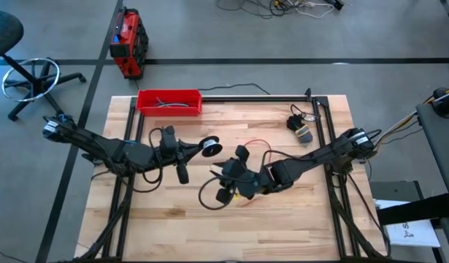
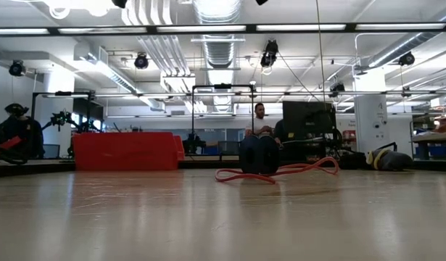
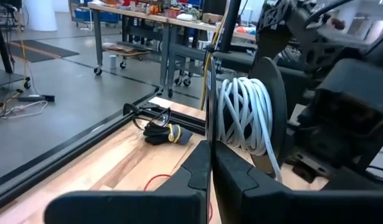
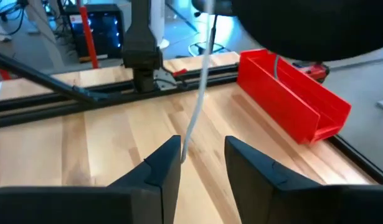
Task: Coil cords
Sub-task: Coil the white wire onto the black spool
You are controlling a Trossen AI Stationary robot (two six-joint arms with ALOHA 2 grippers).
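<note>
2 dark, jointed arms trailing black cables, each ending in 2 blunt black fingers (image 4: 163,165).

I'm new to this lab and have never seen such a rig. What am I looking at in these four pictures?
Two dark robot arms work at a wooden table. One picture looks straight down, one looks level across the tabletop, and two come from cameras on the arms' wrists. The left gripper is shut on the rim of a black reel, on which the white cord is wound. The right gripper is open, with a white strand running between its fingers. A red cord, a red tray and a dark bundle lie on the table.
</note>
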